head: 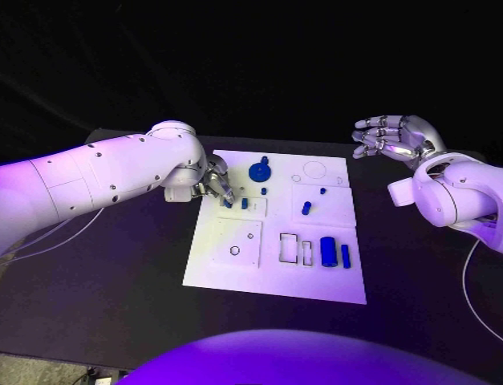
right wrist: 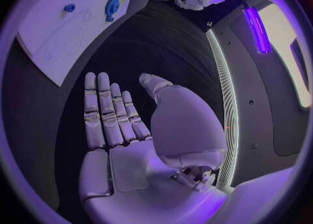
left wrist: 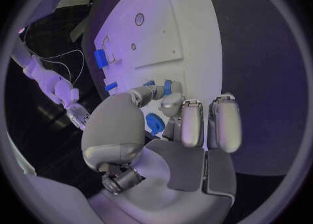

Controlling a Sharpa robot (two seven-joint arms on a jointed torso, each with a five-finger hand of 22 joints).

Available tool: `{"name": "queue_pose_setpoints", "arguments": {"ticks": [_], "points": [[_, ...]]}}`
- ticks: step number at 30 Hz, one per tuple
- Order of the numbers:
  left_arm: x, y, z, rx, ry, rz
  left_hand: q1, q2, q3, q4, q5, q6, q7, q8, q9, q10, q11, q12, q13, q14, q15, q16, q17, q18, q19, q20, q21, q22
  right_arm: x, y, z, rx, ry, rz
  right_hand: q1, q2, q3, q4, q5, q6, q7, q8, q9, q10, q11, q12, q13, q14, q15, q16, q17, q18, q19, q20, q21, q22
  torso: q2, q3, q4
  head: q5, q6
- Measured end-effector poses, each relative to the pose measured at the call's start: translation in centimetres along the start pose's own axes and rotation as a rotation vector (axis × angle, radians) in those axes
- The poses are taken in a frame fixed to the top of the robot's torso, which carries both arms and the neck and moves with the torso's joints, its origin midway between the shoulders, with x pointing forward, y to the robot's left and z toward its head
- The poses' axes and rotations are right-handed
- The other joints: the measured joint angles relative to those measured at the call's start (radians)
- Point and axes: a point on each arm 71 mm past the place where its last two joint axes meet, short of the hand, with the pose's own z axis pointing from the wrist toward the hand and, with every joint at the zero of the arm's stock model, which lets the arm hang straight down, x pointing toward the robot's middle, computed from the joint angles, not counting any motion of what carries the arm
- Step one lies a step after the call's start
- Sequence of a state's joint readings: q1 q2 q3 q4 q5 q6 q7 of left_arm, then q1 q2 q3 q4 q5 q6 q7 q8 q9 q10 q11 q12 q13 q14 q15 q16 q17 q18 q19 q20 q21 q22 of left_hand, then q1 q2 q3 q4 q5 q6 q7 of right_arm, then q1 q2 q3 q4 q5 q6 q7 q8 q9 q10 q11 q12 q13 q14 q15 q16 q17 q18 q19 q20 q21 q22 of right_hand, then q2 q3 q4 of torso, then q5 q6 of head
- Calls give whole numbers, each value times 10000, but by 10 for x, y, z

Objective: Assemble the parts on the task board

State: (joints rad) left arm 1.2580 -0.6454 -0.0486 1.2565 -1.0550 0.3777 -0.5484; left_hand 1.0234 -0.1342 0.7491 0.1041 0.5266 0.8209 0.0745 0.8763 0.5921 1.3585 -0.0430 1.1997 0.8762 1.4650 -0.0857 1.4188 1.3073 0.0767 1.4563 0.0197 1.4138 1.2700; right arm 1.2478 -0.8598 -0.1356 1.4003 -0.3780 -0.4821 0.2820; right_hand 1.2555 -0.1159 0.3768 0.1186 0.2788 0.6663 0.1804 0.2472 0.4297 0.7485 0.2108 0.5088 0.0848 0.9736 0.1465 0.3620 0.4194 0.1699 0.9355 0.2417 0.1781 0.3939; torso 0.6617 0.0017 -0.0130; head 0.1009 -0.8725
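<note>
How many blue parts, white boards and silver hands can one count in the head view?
Blue parts: 9 (the one beside the fingers of the left hand is hard to make out)
White task board: 1
Silver hands: 2, the left hand and the right hand
Total: 12

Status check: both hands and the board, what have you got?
Left hand down at the task board's left edge, fingers at a small blue part; grip unclear. Right hand open, raised off the board. Nothing in the way.
</note>
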Motion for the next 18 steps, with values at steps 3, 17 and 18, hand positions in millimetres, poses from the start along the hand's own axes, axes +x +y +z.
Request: {"name": "queue_pose_setpoints", "arguments": {"ticks": [3,17,18], "points": [[0,0,0,-4,-2,14,-20,20,0,0,0,42,34,0,-1,5,5,0,8,0,0,0,0,0,0,0,0,0,0,0,0,-1,1,1,0,0,0,0,0,0,0,0,0,0,0,0,0,0,0,0,0,0,0,0,0,0,1,0,-5,1,-1],[2,0,1,-24,65,39,-533,58,-751,-80,-637,692,-500,5,-321,199,-123,-38,-100,36,-36,0,0,-1,36,-36,0,61,0,0,0,-6,-1,1,-43,43,-43,43,0,-33,33,43,-13,0,0,38,-24,0,0,0,0,1,37,36,0,-30,0,12,-17,-29,-2],[2,1,2,-33,74,37,-569,94,-876,-8,-722,741,-550,6,-353,199,-124,-38,-108,16,-56,0,0,0,36,-36,0,61,0,0,0,-7,-1,1,-43,43,-43,43,0,-33,33,43,-13,0,0,38,-24,0,0,0,0,0,37,36,0,-30,0,14,-16,-33,-2]]}}
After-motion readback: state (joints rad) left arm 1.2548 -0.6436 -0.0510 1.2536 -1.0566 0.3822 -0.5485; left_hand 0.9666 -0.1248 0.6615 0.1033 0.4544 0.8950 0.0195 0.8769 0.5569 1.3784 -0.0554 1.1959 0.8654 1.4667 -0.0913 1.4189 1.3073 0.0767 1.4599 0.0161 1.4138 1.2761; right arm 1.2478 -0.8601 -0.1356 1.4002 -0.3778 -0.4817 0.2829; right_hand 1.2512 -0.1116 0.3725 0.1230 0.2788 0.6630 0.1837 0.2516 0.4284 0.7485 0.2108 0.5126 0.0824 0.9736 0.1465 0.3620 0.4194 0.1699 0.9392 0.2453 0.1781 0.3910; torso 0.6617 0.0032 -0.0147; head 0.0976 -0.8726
